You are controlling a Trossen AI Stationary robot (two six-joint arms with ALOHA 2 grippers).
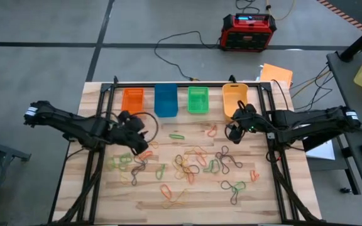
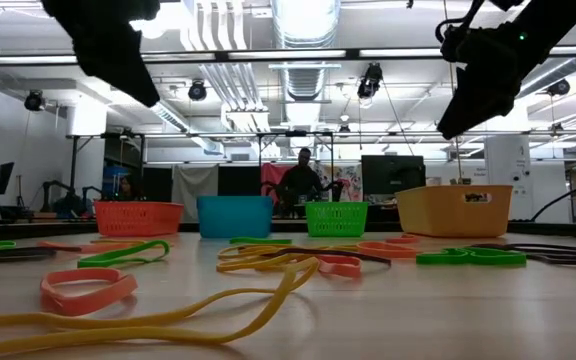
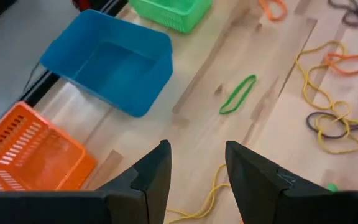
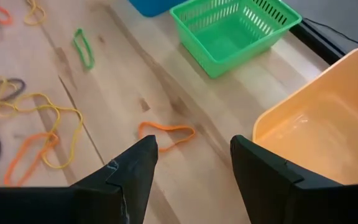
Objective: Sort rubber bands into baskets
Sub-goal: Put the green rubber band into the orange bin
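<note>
A yellow rubber band [image 2: 158,318] lies nearest, low in the low view. Both claws are open and empty: the left gripper [image 1: 132,133] left of middle, the right gripper [image 1: 236,129] by the yellow-orange basket [image 1: 234,99]. The orange band [image 4: 165,132] should be pinched gently, then dropped in its basket.

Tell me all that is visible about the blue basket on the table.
The blue basket is a small rectangular bin of smooth, solid-walled plastic, open at the top. It stands upright on the wooden table, second in the back row, between the orange basket and the green basket, apart from both. The left wrist view shows it empty. No rubber band and no gripper touches it.
</note>
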